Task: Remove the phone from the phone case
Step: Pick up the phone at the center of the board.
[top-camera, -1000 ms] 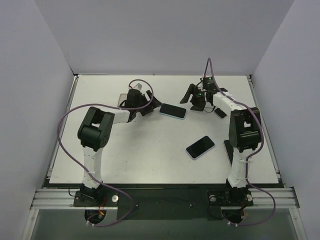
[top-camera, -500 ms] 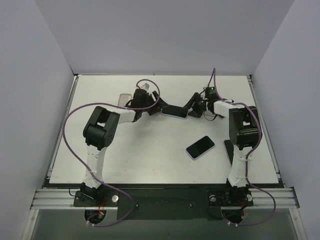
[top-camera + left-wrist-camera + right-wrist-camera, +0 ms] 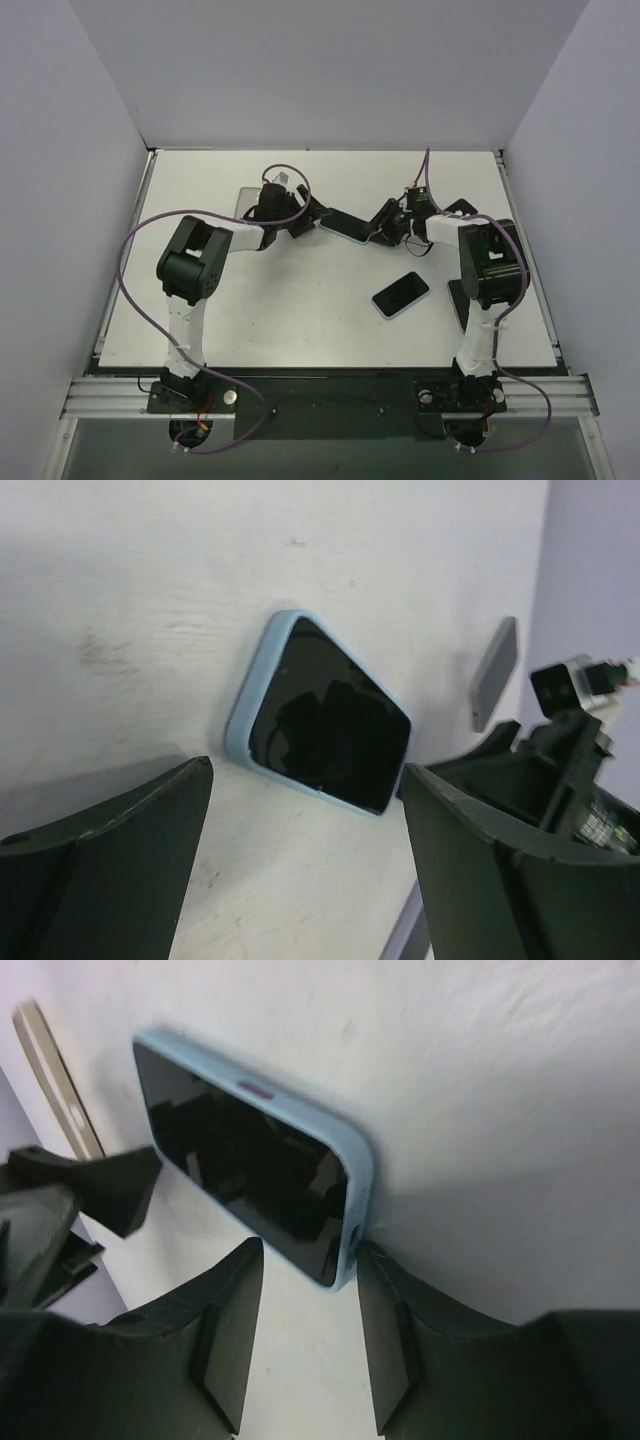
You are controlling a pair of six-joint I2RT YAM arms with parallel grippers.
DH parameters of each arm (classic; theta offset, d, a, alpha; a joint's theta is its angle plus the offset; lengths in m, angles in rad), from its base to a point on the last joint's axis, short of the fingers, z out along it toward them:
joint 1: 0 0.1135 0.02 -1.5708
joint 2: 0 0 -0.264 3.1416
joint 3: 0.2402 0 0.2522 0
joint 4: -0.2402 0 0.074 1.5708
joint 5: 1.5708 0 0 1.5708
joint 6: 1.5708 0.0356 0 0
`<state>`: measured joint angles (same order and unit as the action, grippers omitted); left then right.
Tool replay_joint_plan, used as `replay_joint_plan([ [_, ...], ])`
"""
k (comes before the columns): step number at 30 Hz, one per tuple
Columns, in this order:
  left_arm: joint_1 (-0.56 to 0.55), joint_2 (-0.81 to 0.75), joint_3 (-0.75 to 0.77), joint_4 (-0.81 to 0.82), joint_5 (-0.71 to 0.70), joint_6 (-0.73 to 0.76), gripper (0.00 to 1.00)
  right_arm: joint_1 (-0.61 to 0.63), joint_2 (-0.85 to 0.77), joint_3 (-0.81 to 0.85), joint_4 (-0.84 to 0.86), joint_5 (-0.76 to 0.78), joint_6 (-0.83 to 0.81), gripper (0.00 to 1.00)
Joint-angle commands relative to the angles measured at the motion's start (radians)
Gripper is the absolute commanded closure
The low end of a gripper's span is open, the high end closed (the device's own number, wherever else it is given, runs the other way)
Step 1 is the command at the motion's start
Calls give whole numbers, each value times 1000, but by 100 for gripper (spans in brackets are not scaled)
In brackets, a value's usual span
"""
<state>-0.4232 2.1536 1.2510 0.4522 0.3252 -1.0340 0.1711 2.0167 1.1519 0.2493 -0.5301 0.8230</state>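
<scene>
A phone with a black screen in a light-blue case (image 3: 345, 222) lies flat at the middle back of the white table. My left gripper (image 3: 310, 215) is open just off the phone's left end; in the left wrist view the phone (image 3: 320, 720) lies ahead of the wide-apart fingers (image 3: 120, 850), untouched by that gripper (image 3: 307, 772). My right gripper (image 3: 378, 228) is open at the phone's right end. In the right wrist view the case's corner (image 3: 345, 1250) sits between the fingertips of this gripper (image 3: 310, 1252), and the right finger (image 3: 400, 1340) touches the case's edge.
A second phone in a light-blue case (image 3: 401, 294) lies nearer the front. A beige flat slab (image 3: 248, 200) lies behind the left gripper. A small dark slab (image 3: 460, 208) lies at the back right. A black flat object (image 3: 456, 303) lies beside the right arm.
Both grippers have closed in on the back phone from either side. The right gripper came down and left to its right end; the left gripper moved up to its left end.
</scene>
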Motion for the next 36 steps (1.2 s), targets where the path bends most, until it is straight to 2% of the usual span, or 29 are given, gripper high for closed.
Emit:
replay_joint_plan([
  [1,7,-216,-45,-245,-280,210,13,100,-133,-73,-39,-54,4,59],
  [2,18,-239,-59,-257,-317,227,12,100,-162,-63,-68,-16,-62,52],
  [3,23,-288,-88,-270,-352,251,12,94,-173,-25,-178,17,-102,48],
  [4,34,-313,-97,-279,-360,261,12,93,-182,7,-312,104,-211,40],
  [5,37,-358,-111,-296,-357,279,12,96,-179,91,-376,148,-267,36],
  [6,40,-382,-114,-311,-354,285,13,102,-150,136,-524,265,-394,31],
  [8,34,-448,-137,-334,-325,305,13,129,-101,242,-608,399,-540,25],
  [10,23,-556,-185,-339,-290,313,13,133,-43,313,-656,411,-641,22],
  [13,12,-678,-321,-317,-247,298,13,136,52,440,-699,322,-754,17],
  [18,11,-975,-539,-329,-170,314,14,154,200,701,-853,155,-815,13],
  [22,11,-1229,-627,-450,-215,368,13,212,238,727,-863,124,-841,12],
  [25,11,-1356,-651,-572,-235,390,11,263,235,703,-855,127,-840,12],
  [28,12,-1471,-665,-632,-229,388,11,298,240,667,-840,205,-831,12],
  [31,11,-1529,-685,-641,-212,373,11,352,266,687,-852,370,-823,8],
  [36,11,-1558,-685,-670,-195,364,11,419,364,833,-923,610,-719,7],
])
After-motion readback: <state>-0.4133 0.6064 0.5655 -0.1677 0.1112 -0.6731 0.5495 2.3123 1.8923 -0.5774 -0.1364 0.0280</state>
